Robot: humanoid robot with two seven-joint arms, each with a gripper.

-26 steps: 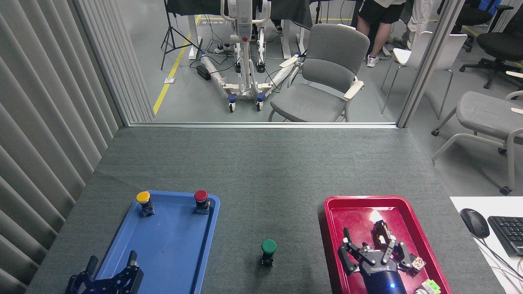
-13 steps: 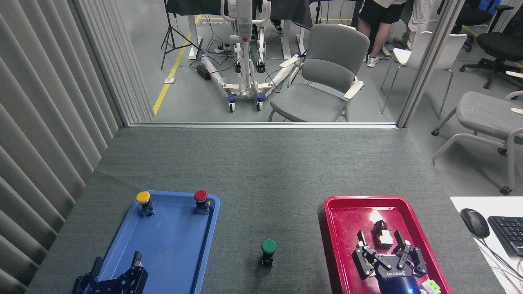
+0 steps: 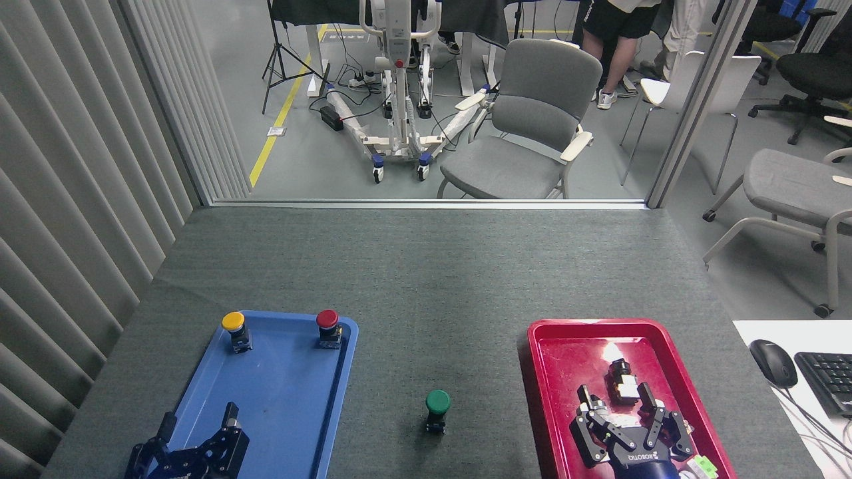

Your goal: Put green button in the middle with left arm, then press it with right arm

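The green button [image 3: 437, 407] stands upright on the bare grey-green cloth of the middle [image 3: 432, 319], between the two trays and near the front edge. Nothing touches it. My left gripper [image 3: 198, 420] hovers open over the near end of the blue tray [image 3: 343, 372], well to the button's left, with nothing between its fingers. Over the red tray [image 3: 532, 379], to the button's right, my right gripper [image 3: 616, 398] is open and empty, its fingertips just short of a small black and white part [image 3: 622, 384].
A yellow-capped button [image 3: 235, 330] and a red-capped button [image 3: 327, 327] stand at the blue tray's far end. A small green and white piece [image 3: 702, 467] lies at the red tray's near corner. A mouse [image 3: 773, 362] and keyboard [image 3: 829, 379] sit off the table's right.
My right gripper drew back toward the near edge and straightened over the red tray. My left gripper crept forward and a little right over the blue tray. The green button stayed put.
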